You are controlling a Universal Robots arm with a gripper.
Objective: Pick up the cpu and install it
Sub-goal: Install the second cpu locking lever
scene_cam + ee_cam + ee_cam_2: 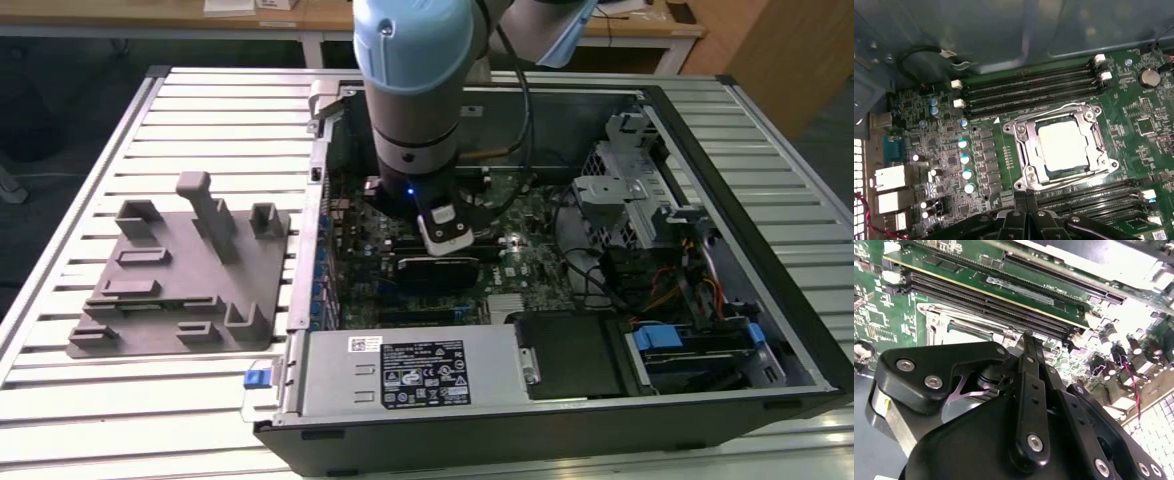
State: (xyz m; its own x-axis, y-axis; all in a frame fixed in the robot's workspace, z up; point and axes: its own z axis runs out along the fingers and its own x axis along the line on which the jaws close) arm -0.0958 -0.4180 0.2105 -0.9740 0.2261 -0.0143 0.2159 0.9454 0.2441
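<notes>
First wrist view has the gripper (1026,200) fingers pinched together with nothing between them, tips poking up at the bottom edge, just short of the socket frame (1024,150). The cpu (1061,145) sits flat inside that frame, centre-right. Memory slots (1029,90) run above it; the gripper's body is cut off below.

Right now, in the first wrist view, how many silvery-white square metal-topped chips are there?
1. The silvery-white square chip lies inside the metal-framed socket, between black memory slots; others could be hidden.
</notes>
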